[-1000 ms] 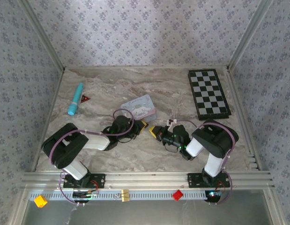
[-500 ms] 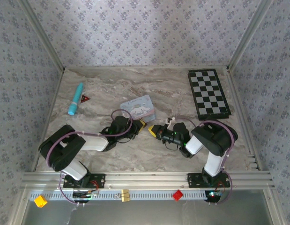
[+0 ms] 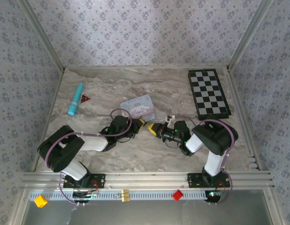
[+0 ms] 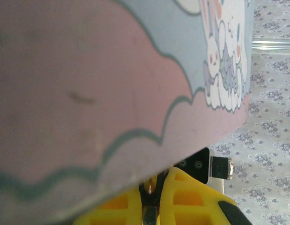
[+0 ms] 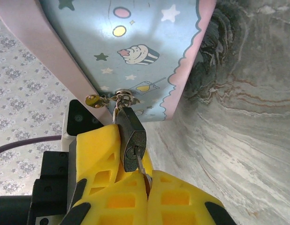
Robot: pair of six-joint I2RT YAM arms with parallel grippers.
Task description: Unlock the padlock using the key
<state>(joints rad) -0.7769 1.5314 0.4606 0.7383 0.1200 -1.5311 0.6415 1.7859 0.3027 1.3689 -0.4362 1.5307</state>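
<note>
The padlock [image 5: 132,143] hangs by its shackle from the small hasp ring [image 5: 122,96] on the front edge of the pale blue tin [image 5: 135,42]. Its keyhole end points down toward the right wrist camera. The right fingers [image 5: 177,201] are pressed together on the key [image 5: 144,169], whose thin silver blade runs up into the keyhole. One of the left fingers [image 5: 95,150] lies flat against the padlock's side, and that pair looks closed narrow around the body to steady it.

The step in hand appears to be the insertion, with the turn to follow. I cannot tell how deep the blade sits. The next move calls for a wrist roll on the right while the left keeps the body from twisting with it. The lock dangles freely, so any slack on the left would waste the turn.

The right wrist view gives the keyhole, blade and shackle plainly. In the left wrist view the tin's printed lid crowds the frame, with a dark sliver between the yellow pads at the bottom edge. From above, the two arms meet tip to tip at the tin's near corner on the marbled bench [image 3: 149,86], and the lock there is too small to make out. The chessboard [image 3: 209,93] and blue tube [image 3: 75,98] lie well apart.
</note>
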